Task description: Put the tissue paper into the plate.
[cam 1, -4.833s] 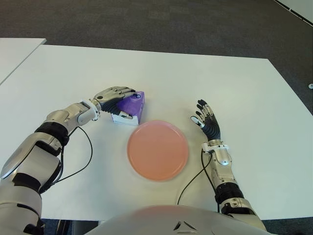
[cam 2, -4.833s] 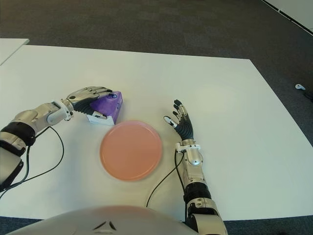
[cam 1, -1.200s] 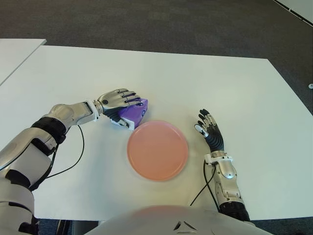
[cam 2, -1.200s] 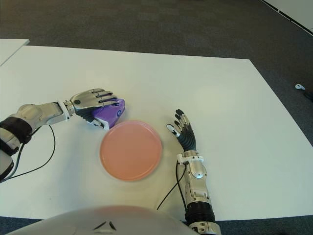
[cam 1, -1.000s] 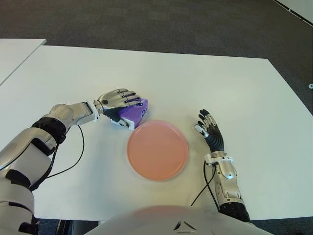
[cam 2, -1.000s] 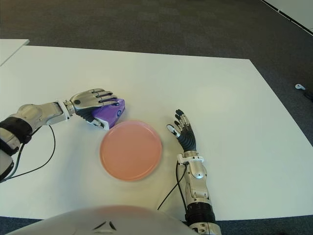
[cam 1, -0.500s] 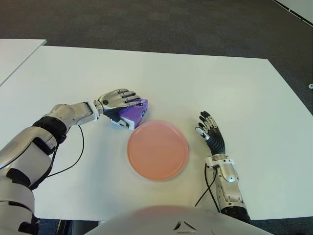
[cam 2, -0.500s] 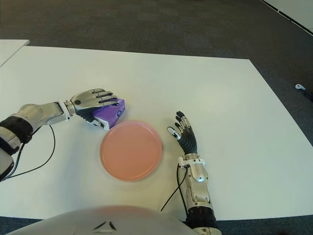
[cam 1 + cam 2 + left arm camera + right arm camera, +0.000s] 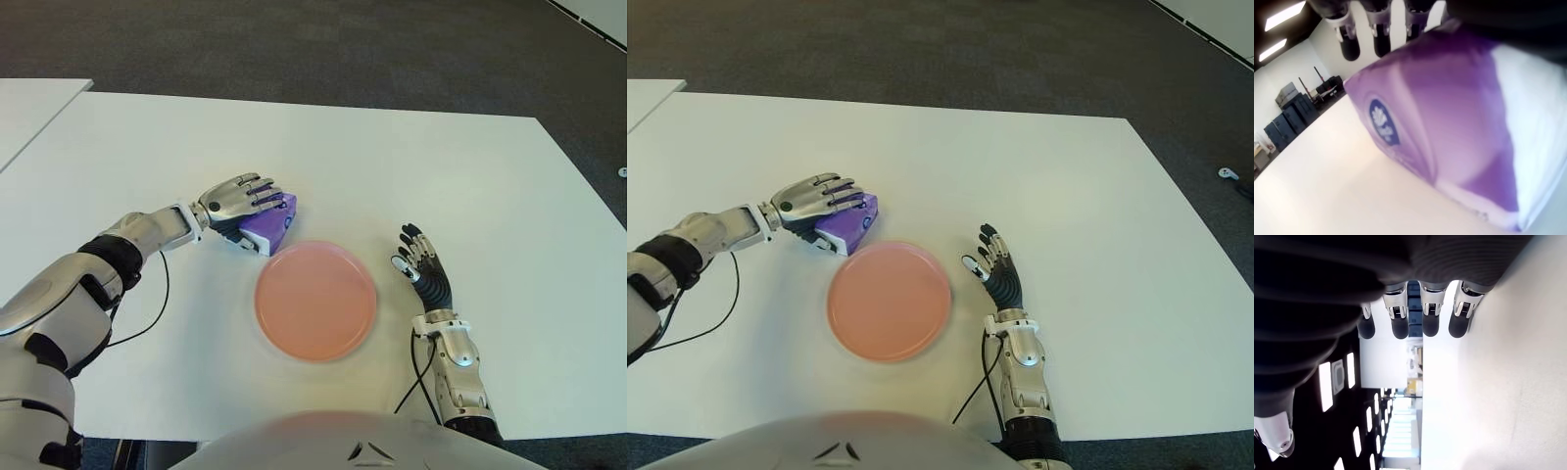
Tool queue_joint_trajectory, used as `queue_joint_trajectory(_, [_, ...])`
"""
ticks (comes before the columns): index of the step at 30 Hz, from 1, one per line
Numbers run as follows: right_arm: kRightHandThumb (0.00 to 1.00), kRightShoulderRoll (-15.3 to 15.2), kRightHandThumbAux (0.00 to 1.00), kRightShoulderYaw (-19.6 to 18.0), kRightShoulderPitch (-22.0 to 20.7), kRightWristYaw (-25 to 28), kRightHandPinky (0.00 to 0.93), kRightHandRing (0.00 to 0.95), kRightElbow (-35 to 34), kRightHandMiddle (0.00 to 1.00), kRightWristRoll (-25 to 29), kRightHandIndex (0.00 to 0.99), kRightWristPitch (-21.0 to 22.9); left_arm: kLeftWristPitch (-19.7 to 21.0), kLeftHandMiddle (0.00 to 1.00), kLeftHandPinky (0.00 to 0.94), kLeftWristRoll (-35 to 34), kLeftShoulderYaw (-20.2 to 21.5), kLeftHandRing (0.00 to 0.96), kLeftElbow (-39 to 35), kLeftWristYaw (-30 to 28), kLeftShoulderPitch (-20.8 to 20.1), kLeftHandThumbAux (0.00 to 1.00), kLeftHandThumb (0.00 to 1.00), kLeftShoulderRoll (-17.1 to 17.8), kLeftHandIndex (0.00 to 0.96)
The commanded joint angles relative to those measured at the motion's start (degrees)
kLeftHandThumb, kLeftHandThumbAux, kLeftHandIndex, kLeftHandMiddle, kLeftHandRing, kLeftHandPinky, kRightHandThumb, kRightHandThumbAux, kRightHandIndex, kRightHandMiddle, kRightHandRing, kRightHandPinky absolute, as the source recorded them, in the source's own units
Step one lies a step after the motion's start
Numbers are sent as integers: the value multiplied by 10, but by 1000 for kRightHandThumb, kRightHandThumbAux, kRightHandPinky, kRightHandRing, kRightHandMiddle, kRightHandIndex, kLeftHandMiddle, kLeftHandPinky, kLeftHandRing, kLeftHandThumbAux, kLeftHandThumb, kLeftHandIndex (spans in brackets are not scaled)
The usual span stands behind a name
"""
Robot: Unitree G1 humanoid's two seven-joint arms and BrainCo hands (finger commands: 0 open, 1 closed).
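Left eye view: left hand (image 9: 238,200) draped over the purple tissue pack (image 9: 268,221), fingers open across its top face and thumb side tucked against the near edge, so it reads as an open hand on the pack, not yet a grasp. Left wrist view confirms it: the pack (image 9: 1449,132) fills the picture right under the palm, with three fingertips (image 9: 1380,40) hanging over its far edge. Pack sits on the white table (image 9: 411,166) just beyond the plate's far-left rim; whether it is lifted clear of the table or only tilted on it, cannot tell. Pink plate (image 9: 315,301) lies bare in front of the robot's body, nothing in it. Judgement: the grip is not yet made, and the carry has not begun; the pack has yet to cross the rim, be set down inside and be let go, so most of the task is left. Right hand (image 9: 423,271) shows just to the right of the plate, fingers straight and spread, holding nothing; right wrist view shows its fingertips (image 9: 1399,325) extended beside bare table. Hard to make out: the thumb's contact under the pack, hidden by the hand itself; the pack's underside; any print beyond a small round logo (image 9: 1382,121) on its side.
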Motion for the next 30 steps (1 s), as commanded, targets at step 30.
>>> queue_joint_trajectory(30, [0, -7, 555, 5, 33, 3, 0, 0, 2, 0, -7, 0, 27, 14, 0, 0, 16, -61, 0, 127, -13, 45, 281, 192, -74, 0])
